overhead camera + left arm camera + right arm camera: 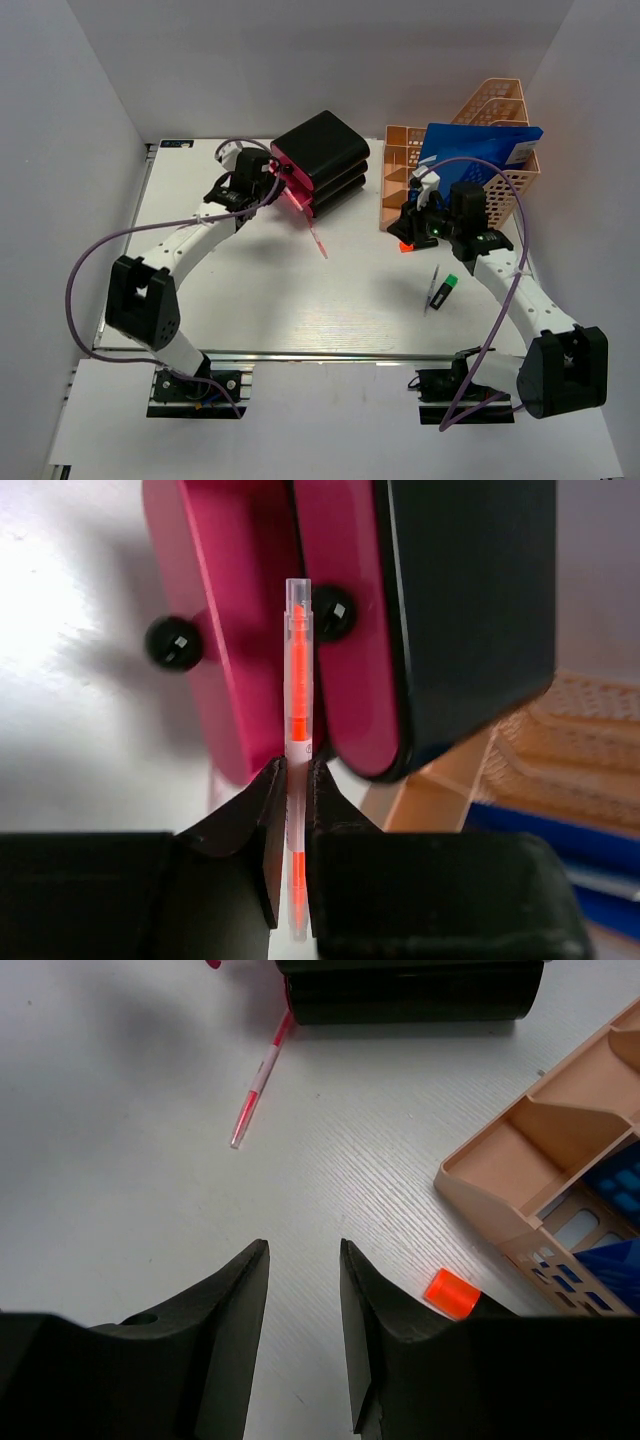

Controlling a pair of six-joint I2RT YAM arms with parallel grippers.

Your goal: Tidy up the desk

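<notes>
The white desk (300, 310) bears a black-and-pink drawer box (322, 160) at the back. My left gripper (272, 172) is at the box's pink drawer fronts (250, 630). In the left wrist view it (296, 765) is shut on a clear pen with orange ink (297, 680) that points at the black drawer knobs. A pink pen (318, 240) lies loose on the desk in front of the box and also shows in the right wrist view (255, 1085). My right gripper (418, 232) is open and empty (303, 1245) above the desk. A small orange cap (452, 1293) lies just to its right.
A peach mesh file rack (505, 110) with a blue folder (480, 150) stands at the back right. A low peach compartment tray (398, 175) sits to the left of it. A green-and-black marker (445, 291) and a thin dark pen (434, 284) lie right of centre.
</notes>
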